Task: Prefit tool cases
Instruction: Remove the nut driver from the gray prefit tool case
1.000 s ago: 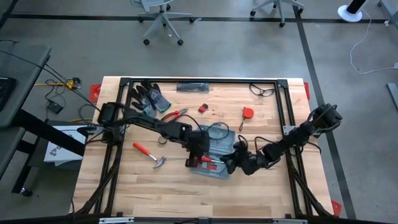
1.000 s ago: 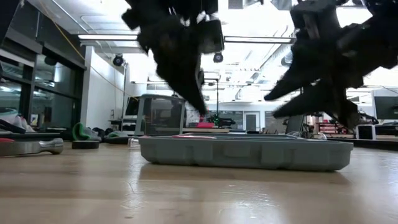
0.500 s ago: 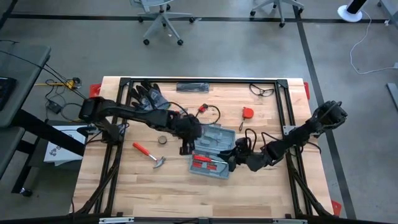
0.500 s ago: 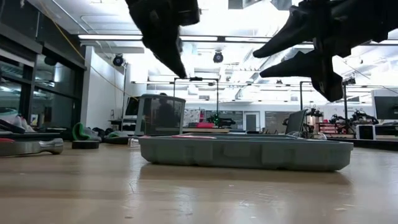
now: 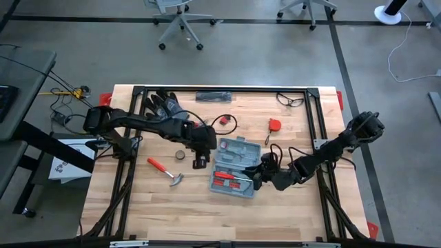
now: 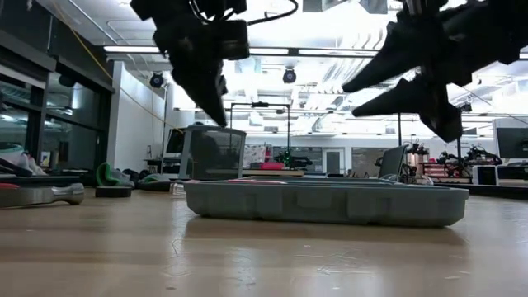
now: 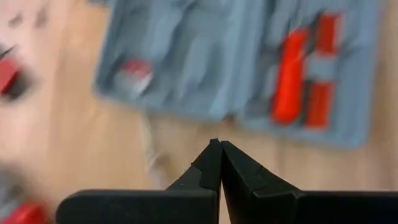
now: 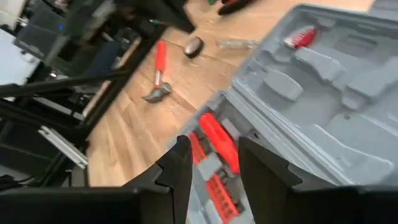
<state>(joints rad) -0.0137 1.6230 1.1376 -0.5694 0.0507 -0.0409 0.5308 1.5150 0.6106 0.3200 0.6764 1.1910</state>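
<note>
**Case lying open, both pincers clear of it**

You are looking at the tool case [image 5: 233, 167] lying open and flat on the table [image 5: 138, 207], between the two pincers. Your left gripper [image 5: 200, 162] is hanging just beside the case's edge on the side nearer the hammer [image 5: 165, 171], raised off the wood, with its fingers pressed together and pinching nothing. Your right gripper [image 8: 211, 163] is hovering over the opposite edge, its fingers spread and empty, pointing across the half that is carrying the red-handled tools [image 8: 214, 155]. The other half, beyond those tools from the right pincer, is showing mostly bare moulded recesses.

Risks I am weighing from here:
- Neither pincer is steadying the case, so a push into a recess would probably be sliding the light shell across the table.
- The left fingers are closed; reaching for a loose tool such as the hammer without spreading first would only be knocking it away.
- The right pincer is sitting low over the seated red tools, so a careless sweep could be flicking them out of their recesses.
</note>
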